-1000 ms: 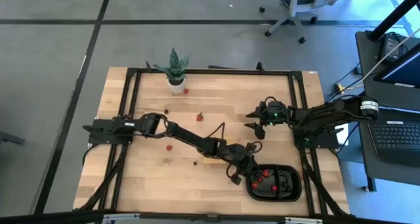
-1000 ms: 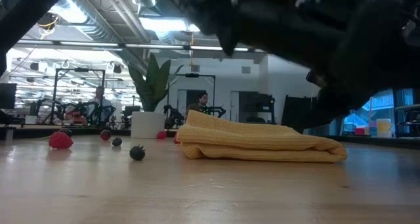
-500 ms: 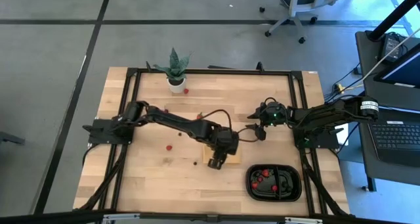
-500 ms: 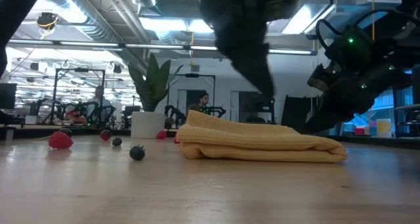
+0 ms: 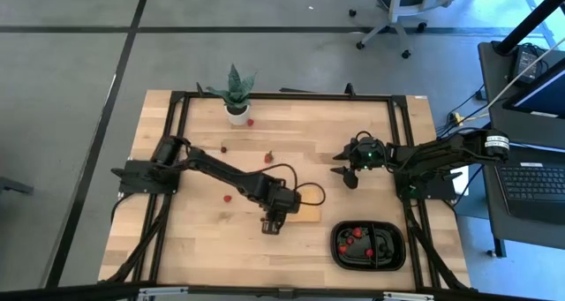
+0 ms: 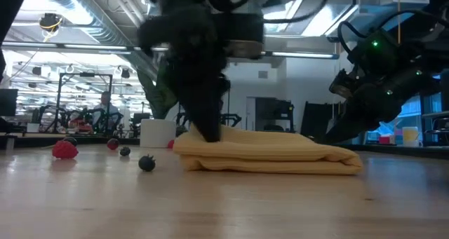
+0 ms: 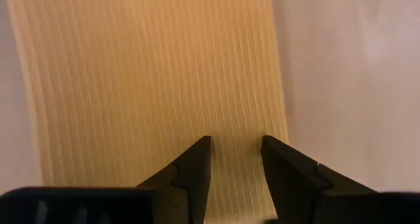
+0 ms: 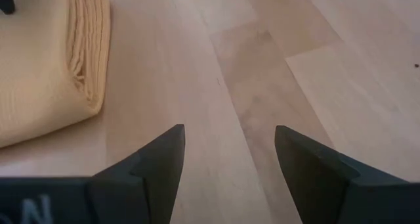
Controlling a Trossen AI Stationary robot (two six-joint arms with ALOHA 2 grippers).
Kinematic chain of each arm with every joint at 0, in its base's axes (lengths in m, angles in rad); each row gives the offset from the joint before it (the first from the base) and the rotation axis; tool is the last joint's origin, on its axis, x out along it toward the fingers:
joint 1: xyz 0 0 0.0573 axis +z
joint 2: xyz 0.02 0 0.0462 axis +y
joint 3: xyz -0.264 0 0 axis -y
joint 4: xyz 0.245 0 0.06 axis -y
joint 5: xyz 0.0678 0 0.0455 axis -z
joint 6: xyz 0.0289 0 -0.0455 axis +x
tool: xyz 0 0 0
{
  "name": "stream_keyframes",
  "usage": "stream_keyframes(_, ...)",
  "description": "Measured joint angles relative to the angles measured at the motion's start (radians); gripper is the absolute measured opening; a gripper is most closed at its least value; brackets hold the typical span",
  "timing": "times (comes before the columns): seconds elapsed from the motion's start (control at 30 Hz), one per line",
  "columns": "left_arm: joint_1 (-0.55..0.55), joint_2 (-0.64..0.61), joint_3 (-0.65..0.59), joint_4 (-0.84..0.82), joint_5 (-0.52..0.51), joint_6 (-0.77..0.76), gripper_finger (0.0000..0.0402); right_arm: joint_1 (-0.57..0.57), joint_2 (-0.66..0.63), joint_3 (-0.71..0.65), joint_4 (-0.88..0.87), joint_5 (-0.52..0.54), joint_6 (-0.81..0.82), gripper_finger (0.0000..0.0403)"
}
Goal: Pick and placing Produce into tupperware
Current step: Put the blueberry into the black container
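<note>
The tupperware is a black tray (image 5: 402, 246) at the table's near right, with red produce (image 5: 351, 239) inside. Loose red berries (image 5: 227, 197) (image 5: 269, 157) and a dark one (image 6: 146, 162) lie on the wood. My left gripper (image 5: 271, 225) (image 7: 235, 145) points down at the left end of a folded tan cloth pad (image 5: 305, 213) (image 6: 273, 153). Its fingers stand slightly apart with nothing between them. My right gripper (image 5: 346, 176) (image 8: 230, 138) hangs open above bare wood, right of the pad. My left gripper sets its fingertips (image 6: 209, 135) on the pad's top surface (image 7: 236, 122) near the pad's left end. It comes from above, pointing steeply down. No fold is pinched between the fingers. The pad lies flat on the table.
A potted spiky plant (image 5: 236, 94) stands at the far edge with a red berry (image 5: 251, 122) beside it. A black frame (image 5: 177, 160) runs around the tabletop. Bare wood lies near and left of the pad. Beyond the table are people and equipment.
My left gripper has swung from beside the tray toward the table's left, tipped to point down and rolled, and has come down on the pad's left end. In the low view the pad's top bulge is flattened and the pad has slid slightly left.
</note>
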State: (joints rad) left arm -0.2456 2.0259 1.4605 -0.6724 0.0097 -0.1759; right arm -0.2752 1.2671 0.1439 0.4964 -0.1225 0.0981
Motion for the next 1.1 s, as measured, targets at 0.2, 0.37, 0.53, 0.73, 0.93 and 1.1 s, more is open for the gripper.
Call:
stream_keyframes(0.2, -0.048, -0.077, -0.062, -0.007, -0.011, -0.082, 0.0128, 0.0, 0.008, 0.0, 0.009, 0.0, 0.0, 0.0237)
stream_keyframes(0.37, -0.091, -0.084, -0.069, -0.013, -0.048, -0.096, 0.0128, 0.0, 0.01, -0.001, 0.009, 0.044, 0.005, 0.0237)
stream_keyframes(0.53, -0.123, -0.084, -0.069, -0.1, -0.054, -0.201, 0.0128, 0.0, 0.013, -0.001, 0.008, 0.102, 0.03, 0.0237)
stream_keyframes(0.73, -0.165, -0.084, -0.071, -0.164, -0.106, -0.267, 0.0128, 0.0, 0.013, -0.001, 0.008, 0.103, 0.031, 0.0237)
stream_keyframes(0.93, -0.181, -0.084, -0.098, -0.148, -0.13, -0.26, 0.0128, 0.0, 0.013, -0.001, 0.008, 0.103, 0.032, 0.0237)
stream_keyframes(1.1, -0.176, -0.083, -0.12, -0.136, -0.135, -0.26, 0.0128, 0.0, 0.013, -0.001, 0.009, 0.104, 0.032, 0.0237)
